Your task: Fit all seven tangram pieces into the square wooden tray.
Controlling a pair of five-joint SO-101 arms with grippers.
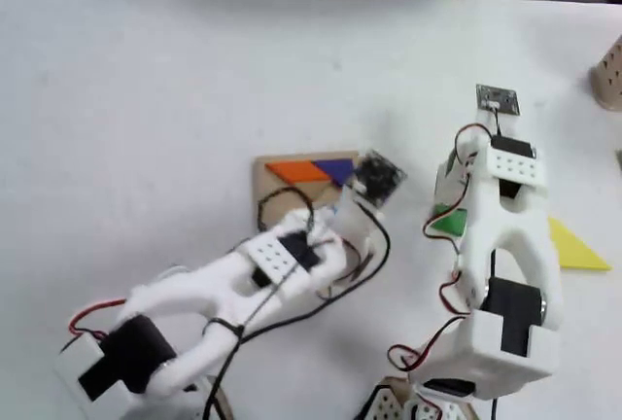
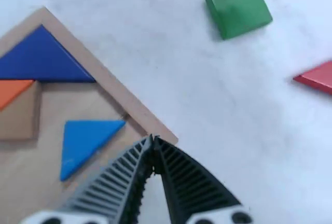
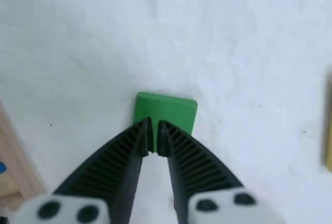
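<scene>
**High view.** A white counter (image 1: pixel 146 99) seen from above. The square wooden tray (image 1: pixel 259 192) sits at the middle of the frame. An orange piece (image 1: pixel 296 169) and a dark blue piece (image 1: pixel 335 167) lie side by side along its upper edge. My left arm (image 1: pixel 243 274) comes in from the lower left and covers the tray's lower part. My right arm (image 1: pixel 505 245) stands at the right of the frame. A green square (image 1: pixel 449 223) peeks out at that arm's left, right of the tray. A yellow triangle (image 1: pixel 578 247) lies at the arm's right.

**Left wrist view.** My left jaws are pressed together and hold nothing, with their tips over the tray's rim. This view adds what my arm hides from above. A light blue triangle (image 2: pixel 85 138) lies on the tray's bare floor, apart from the other two pieces. A red piece (image 2: pixel 317 76) lies on the counter to the right of the green square. The tip of my right jaws is over the square.

**Right wrist view.** My right jaws are all but pressed together, with a hairline gap between them. Their tips are over the middle of the green square, not around it. The tray's rim runs well to their left.

I judge the task under halfway. Three of the seven pieces are in the tray, and the light blue one looks unseated. The green, red and yellow pieces wait outside on the counter.
</scene>
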